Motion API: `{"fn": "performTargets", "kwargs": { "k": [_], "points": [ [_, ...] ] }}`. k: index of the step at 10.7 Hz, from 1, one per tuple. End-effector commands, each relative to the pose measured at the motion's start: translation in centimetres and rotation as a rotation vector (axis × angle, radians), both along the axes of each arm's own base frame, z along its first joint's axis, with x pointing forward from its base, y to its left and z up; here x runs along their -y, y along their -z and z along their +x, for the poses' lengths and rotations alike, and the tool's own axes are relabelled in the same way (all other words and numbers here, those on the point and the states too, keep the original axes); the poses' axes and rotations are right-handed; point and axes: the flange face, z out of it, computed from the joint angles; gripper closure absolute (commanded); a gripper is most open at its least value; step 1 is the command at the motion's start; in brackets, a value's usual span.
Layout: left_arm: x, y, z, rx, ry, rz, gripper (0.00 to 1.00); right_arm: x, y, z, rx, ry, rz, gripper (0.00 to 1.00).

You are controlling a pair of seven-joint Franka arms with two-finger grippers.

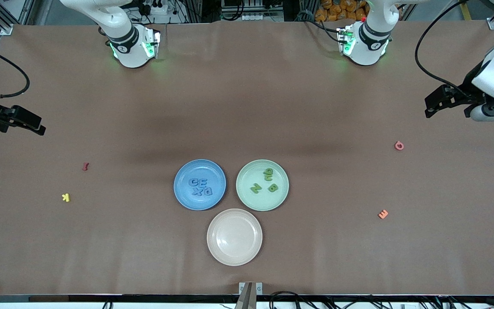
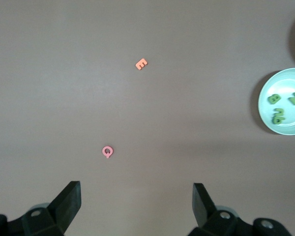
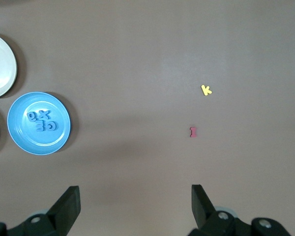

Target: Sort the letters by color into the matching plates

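Observation:
The blue plate holds several blue letters in a cluster. Beside it, toward the left arm's end, the pale green plate holds several green letters. The right wrist view shows the blue plate with its letters; the left wrist view shows the green plate with its letters. My left gripper hangs open and empty over the left arm's end of the table. My right gripper hangs open and empty over the right arm's end.
An empty beige-pink plate sits nearer the front camera than the two plates. A pink Q and an orange E lie toward the left arm's end. A red I and a yellow K lie toward the right arm's end.

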Motion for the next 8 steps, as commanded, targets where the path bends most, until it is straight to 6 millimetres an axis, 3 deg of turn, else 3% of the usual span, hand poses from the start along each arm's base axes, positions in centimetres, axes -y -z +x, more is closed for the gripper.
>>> {"fn": "performTargets", "kwargs": {
  "k": [1,8],
  "points": [
    [0.05,-1.45,0.04,0.003,0.018,-0.032,0.00,-0.13,0.06,0.04,0.000,-0.002,-0.014,0.00],
    [-0.14,-1.36,0.58,0.032,0.038,-0.011,0.00,-0.40,0.15,0.08,-0.002,-0.007,-0.016,0.00]
  ]
}}
